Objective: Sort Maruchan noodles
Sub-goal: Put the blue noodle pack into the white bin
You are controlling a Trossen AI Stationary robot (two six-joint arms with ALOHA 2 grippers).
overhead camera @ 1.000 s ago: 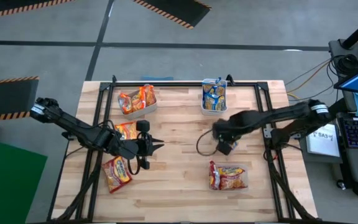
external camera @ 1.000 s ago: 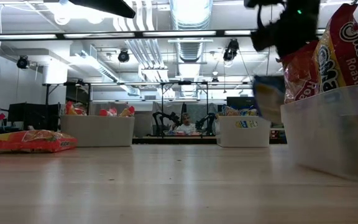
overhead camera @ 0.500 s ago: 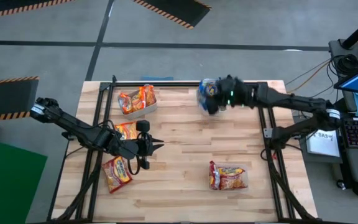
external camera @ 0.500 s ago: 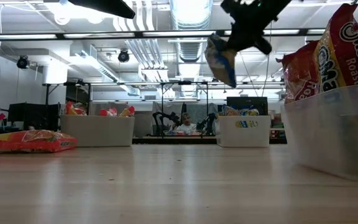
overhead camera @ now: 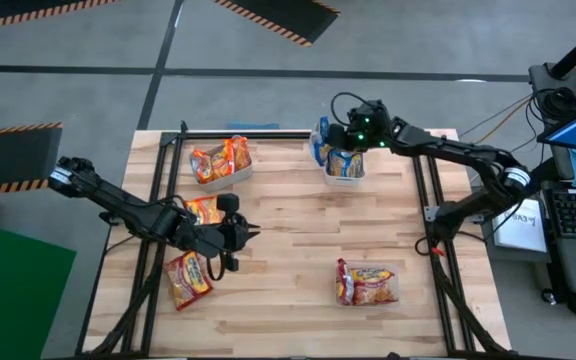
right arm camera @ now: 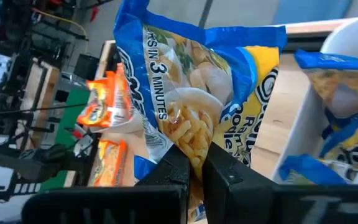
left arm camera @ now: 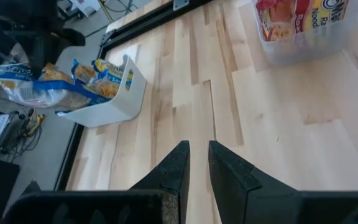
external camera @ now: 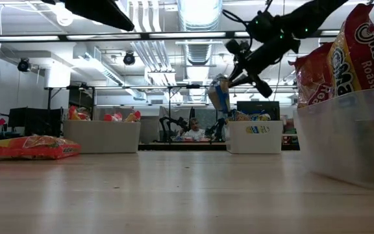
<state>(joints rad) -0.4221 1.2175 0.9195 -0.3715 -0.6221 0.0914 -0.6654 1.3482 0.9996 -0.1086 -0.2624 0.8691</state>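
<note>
Blue-and-yellow packet beside white bin

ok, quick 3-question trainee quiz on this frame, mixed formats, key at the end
1. True or false: the right claw is shut on a crinkly blue-and-yellow plastic noodle packet.
2. Multiple choice: that packet hangs beside which container? A) the white rectangular plastic bin of blue packets B) the clear bin of orange packets C) the clear bin of red packets
3. Fill in: the left claw, holding nothing, sits over the table's ____ half.

Key: 1 true; 2 A; 3 left
</note>
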